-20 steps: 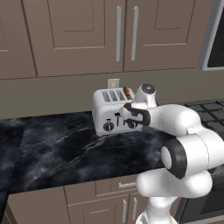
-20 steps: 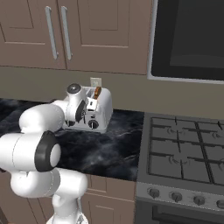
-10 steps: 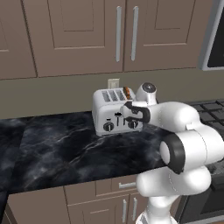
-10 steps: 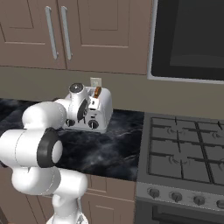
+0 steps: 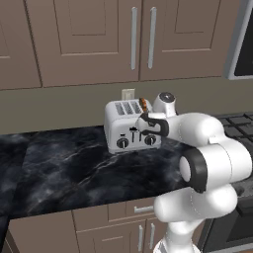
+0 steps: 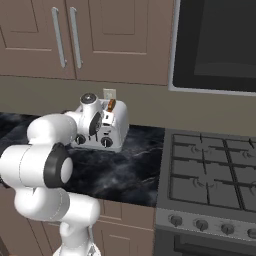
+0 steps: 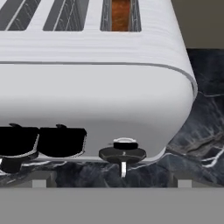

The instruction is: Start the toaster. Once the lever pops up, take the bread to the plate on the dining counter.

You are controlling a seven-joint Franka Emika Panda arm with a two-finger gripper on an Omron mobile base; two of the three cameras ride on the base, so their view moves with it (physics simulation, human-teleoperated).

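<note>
A: Toaster (image 5: 129, 125) at centre of the left base frame, on the black marbled tabletop (image 5: 64, 173), back against the wall below an outlet (image 5: 128, 94). Long axis across the frame, left to right; front with knobs and levers facing out toward the robot.

B: Agreed. Left of centre in the right base frame, same toaster (image 6: 111, 129), partly behind the white wrist. Stove (image 6: 210, 170) well off to the right.

A: Bread (image 5: 144, 104) standing in the rightmost slot, crust poking above the top. Thin edge toward the front, face running front to back.

B: Seen from the hand view too: bread (image 7: 120, 15) at upper centre, orange-brown, standing in its slot, slots running away up the frame.

A: Hand (image 5: 140, 125) right at the toaster's front face, toward its right end. Fingers spread wide, nothing between them.

B: Yes, apart and empty. In the hand view, a small black knob (image 7: 122, 154) at lower centre, just below the front face; two black levers (image 7: 41, 142) to the left of it.

A: So knob dead ahead of the hand and close, bread's slot directly above it. Probably a short push down on a lever next.

B: Likely. Contact with the lever hard to tell from these frames. Toasting seemingly not yet started.
</note>
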